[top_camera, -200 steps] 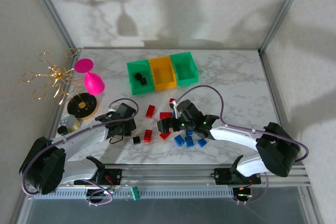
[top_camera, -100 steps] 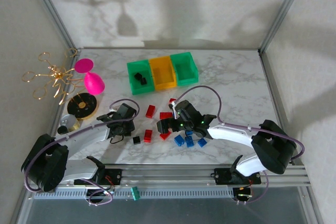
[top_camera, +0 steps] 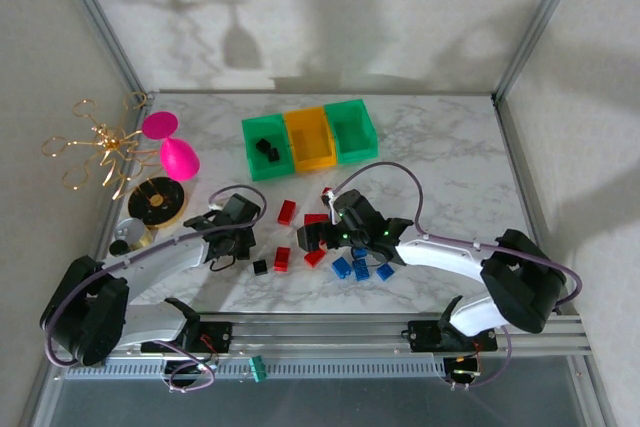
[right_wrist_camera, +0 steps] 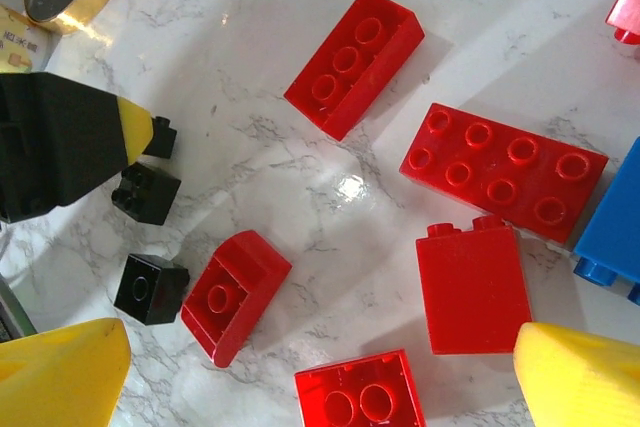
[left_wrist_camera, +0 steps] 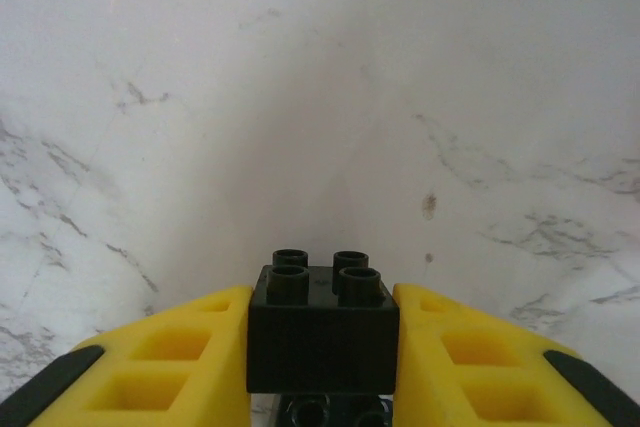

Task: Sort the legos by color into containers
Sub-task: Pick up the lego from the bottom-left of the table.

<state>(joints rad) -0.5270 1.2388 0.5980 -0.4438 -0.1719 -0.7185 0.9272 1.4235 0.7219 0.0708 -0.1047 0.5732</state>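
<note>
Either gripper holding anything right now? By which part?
The left gripper grips a black brick by its two opposite side walls. The right gripper is open and holds nothing.

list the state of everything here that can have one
left jaws, shut on a black brick
right jaws, open above the red bricks
left green bin, holds black bricks
orange-yellow bin, looks empty
right green bin, looks empty
blue bricks, loose on the table
</note>
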